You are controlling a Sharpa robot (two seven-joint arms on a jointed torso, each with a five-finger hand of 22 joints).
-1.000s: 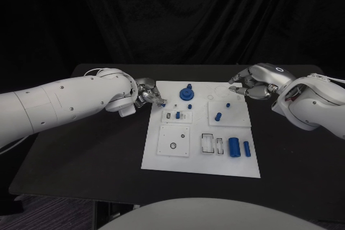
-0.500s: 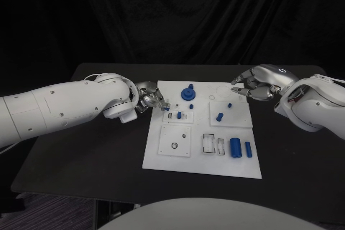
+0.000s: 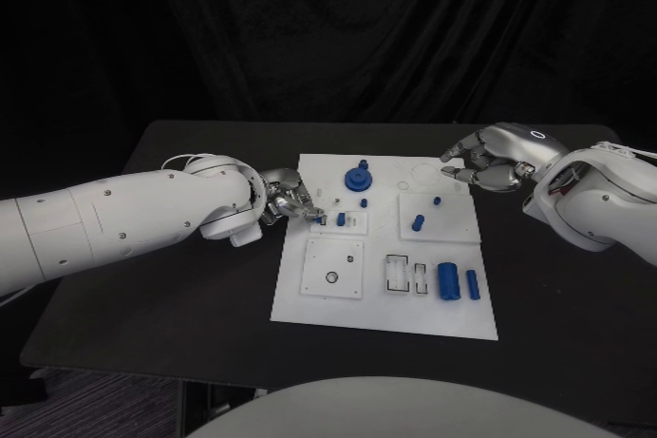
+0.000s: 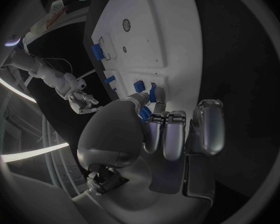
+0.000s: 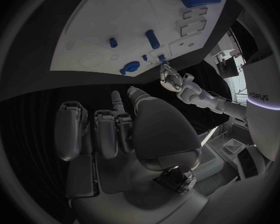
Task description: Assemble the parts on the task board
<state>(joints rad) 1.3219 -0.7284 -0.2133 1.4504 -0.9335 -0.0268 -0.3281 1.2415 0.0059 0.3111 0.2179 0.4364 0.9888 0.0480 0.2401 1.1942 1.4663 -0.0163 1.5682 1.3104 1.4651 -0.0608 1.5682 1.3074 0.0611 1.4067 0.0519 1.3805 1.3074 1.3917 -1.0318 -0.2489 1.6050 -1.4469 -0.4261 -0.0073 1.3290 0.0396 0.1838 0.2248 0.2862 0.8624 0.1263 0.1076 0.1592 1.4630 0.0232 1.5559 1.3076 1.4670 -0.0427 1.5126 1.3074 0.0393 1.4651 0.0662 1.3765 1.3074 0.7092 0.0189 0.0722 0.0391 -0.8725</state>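
Left hand (image 3: 290, 202) sits at the left edge of the white task board (image 3: 315, 300), its fingertips over the small raised block near the board's upper left. In the left wrist view a small blue part (image 4: 153, 93) stands pinched between the thumb and a finger, right at that block, while the other fingers (image 4: 205, 127) are curled in beside it. Whether the part already touches the board I cannot tell.

Right hand (image 3: 479, 161) hovers over the board's upper right corner, fingers curled in toward the palm. In the right wrist view its fingers (image 5: 71, 129) are folded in and nothing is visible between them.

On the black tabletop (image 3: 178, 295) the board lies in the middle. Near its top edge stands a round blue piece with a peg (image 3: 359, 179). Just below it a small blue pin (image 3: 363, 202) stands on the board. On the raised square plate at the upper right are two more blue parts, a short one (image 3: 437, 200) and a longer one (image 3: 418, 222). Near the lower right lie a thick blue cylinder (image 3: 446, 278) and, just beside it, a thinner blue rod (image 3: 471, 284), both lying lengthwise. Left of them are rectangular slots (image 3: 396, 273), and further left a square plate with a round hole (image 3: 331, 277).
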